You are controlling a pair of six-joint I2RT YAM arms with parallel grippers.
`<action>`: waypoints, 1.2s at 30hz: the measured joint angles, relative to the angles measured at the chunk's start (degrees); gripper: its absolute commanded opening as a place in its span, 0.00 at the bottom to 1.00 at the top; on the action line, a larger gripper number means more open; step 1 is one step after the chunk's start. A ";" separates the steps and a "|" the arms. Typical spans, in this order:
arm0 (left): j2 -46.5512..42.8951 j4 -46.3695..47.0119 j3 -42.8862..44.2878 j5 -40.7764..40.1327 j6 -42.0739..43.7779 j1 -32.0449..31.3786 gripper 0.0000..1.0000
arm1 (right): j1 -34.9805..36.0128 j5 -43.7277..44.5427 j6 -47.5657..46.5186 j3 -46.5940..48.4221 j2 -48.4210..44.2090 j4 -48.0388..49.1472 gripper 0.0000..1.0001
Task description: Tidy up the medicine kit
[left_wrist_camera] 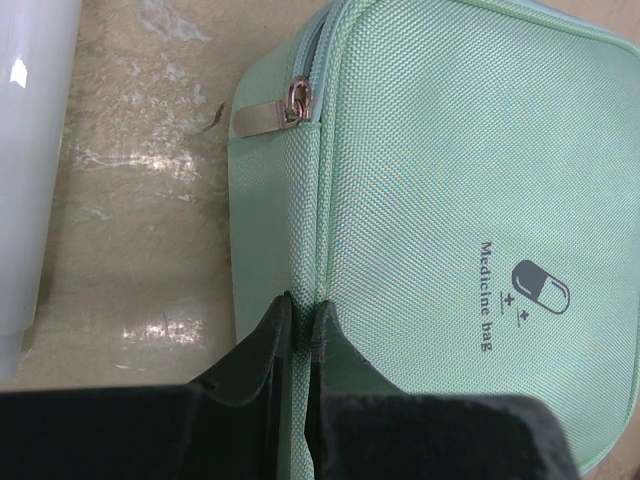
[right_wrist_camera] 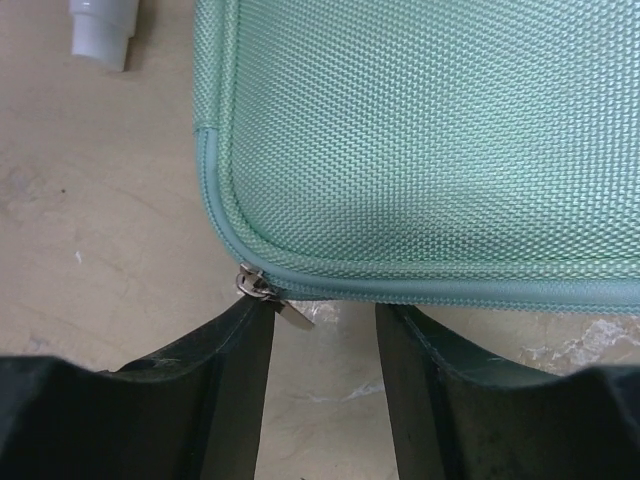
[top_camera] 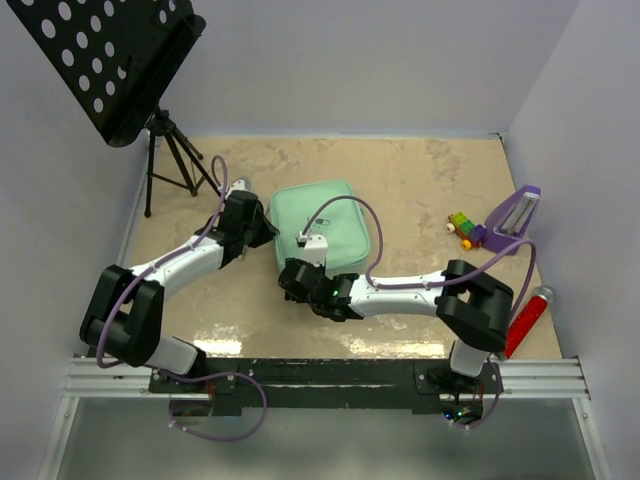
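The medicine kit (top_camera: 325, 225) is a mint-green fabric zip bag lying flat mid-table, printed "Medicine bag" with a capsule mark (left_wrist_camera: 540, 285). My left gripper (top_camera: 262, 228) is at its left side and pinches the bag's side seam, shut on it (left_wrist_camera: 301, 305). A metal zipper pull (left_wrist_camera: 265, 117) lies further along that edge. My right gripper (top_camera: 292, 278) is at the kit's near corner (right_wrist_camera: 420, 140) and stands open (right_wrist_camera: 325, 310). A second zipper pull (right_wrist_camera: 290, 310) hangs between its fingers, touching the left fingertip (right_wrist_camera: 255, 325). The zip looks closed in both wrist views.
A black music stand (top_camera: 110, 60) on a tripod (top_camera: 170, 165) occupies the back left. A purple wedge (top_camera: 515, 213) and small coloured blocks (top_camera: 462, 228) sit at the right, with a silver-capped red tube (top_camera: 527, 320) nearer. A white bottle (right_wrist_camera: 100, 30) lies beside the kit.
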 measured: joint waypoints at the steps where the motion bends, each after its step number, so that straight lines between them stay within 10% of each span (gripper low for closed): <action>1: -0.04 0.02 -0.04 0.00 -0.04 0.00 0.00 | 0.00 0.59 0.31 0.11 0.59 -0.02 0.46; 9: -0.26 0.02 -0.26 -0.04 -0.02 0.00 0.00 | 0.13 2.34 1.62 0.63 1.16 0.00 0.41; 25: -0.28 0.04 -0.26 -0.24 0.26 0.00 0.00 | 1.77 1.18 1.57 0.87 0.83 0.22 0.01; 31: -0.28 0.00 -0.26 -0.24 0.37 0.00 0.00 | 1.27 1.01 1.53 0.52 -0.55 0.07 0.59; 36: -0.28 0.00 -0.26 -0.24 0.42 0.00 0.00 | 0.22 0.48 1.66 -1.84 -3.78 0.46 0.75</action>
